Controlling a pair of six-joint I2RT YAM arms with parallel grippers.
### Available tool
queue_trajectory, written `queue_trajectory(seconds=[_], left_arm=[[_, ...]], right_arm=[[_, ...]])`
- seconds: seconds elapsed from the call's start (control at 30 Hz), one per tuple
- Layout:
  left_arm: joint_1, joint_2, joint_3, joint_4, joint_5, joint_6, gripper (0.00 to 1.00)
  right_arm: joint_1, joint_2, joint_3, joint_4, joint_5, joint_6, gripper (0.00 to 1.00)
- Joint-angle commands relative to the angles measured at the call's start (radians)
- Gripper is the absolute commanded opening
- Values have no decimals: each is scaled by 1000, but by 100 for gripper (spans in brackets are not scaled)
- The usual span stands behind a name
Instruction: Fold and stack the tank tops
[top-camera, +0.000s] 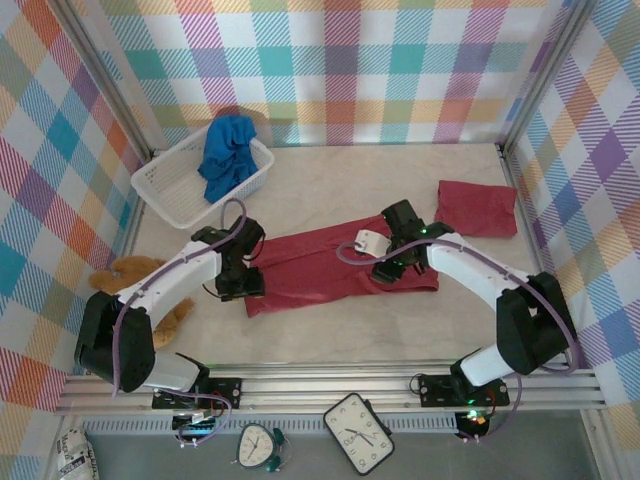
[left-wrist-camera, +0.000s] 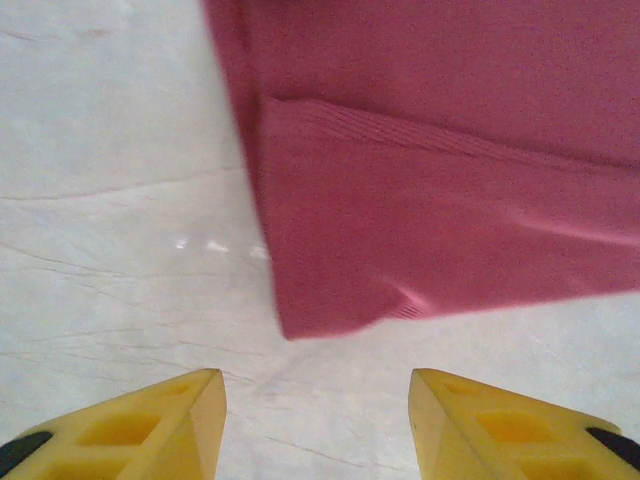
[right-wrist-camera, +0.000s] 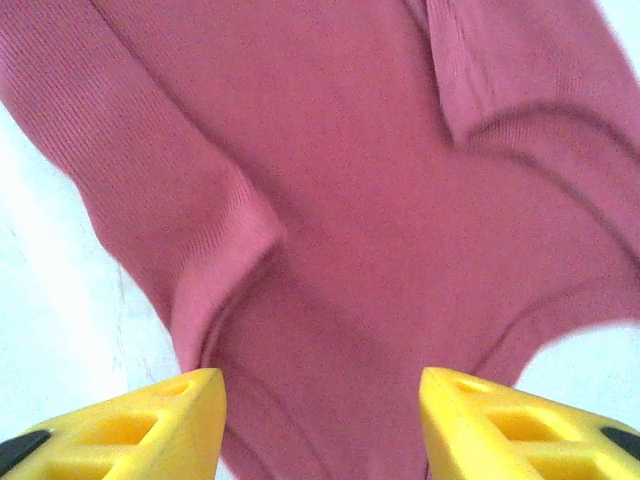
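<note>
Dark red cloth tank top (top-camera: 320, 268) lies half-folded; left end effector (left-wrist-camera: 315, 390) at its nine o'clock, right end effector (right-wrist-camera: 320, 390) at three, both part open, empty. Next, probably: pinch one end, fold across.

The left gripper (left-wrist-camera: 315, 400) shows 2 yellow fingers (left-wrist-camera: 150, 430) set apart with only bare pale worktop (left-wrist-camera: 100, 250) between them. Just beyond lies the corner of a dark red tank top (left-wrist-camera: 450, 200), 1 layer folded over another.

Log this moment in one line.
left pincer open | right pincer open | red tank top on table, centre | second red top folded, far right | blue top in basket
</note>
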Motion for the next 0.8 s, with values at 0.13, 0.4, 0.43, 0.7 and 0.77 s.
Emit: queue_trajectory(seconds=[0.13, 0.4, 0.43, 0.7, 0.77], left_arm=[[-96, 99, -49, 171, 113, -47, 47], [-26, 180, -121, 161, 36, 46, 37], [-9, 180, -126, 155, 30, 58, 37], [134, 173, -147, 128, -18, 133, 35], [150, 175, -135, 128, -25, 142, 36]], right_arm=[[-3, -144, -166, -116, 294, 8, 56], [-4, -120, -209, -149, 435, 31, 58], [-4, -113, -209, -153, 435, 29, 58], [21, -99, -214, -160, 381, -6, 58], [52, -107, -233, -144, 338, -20, 58]])
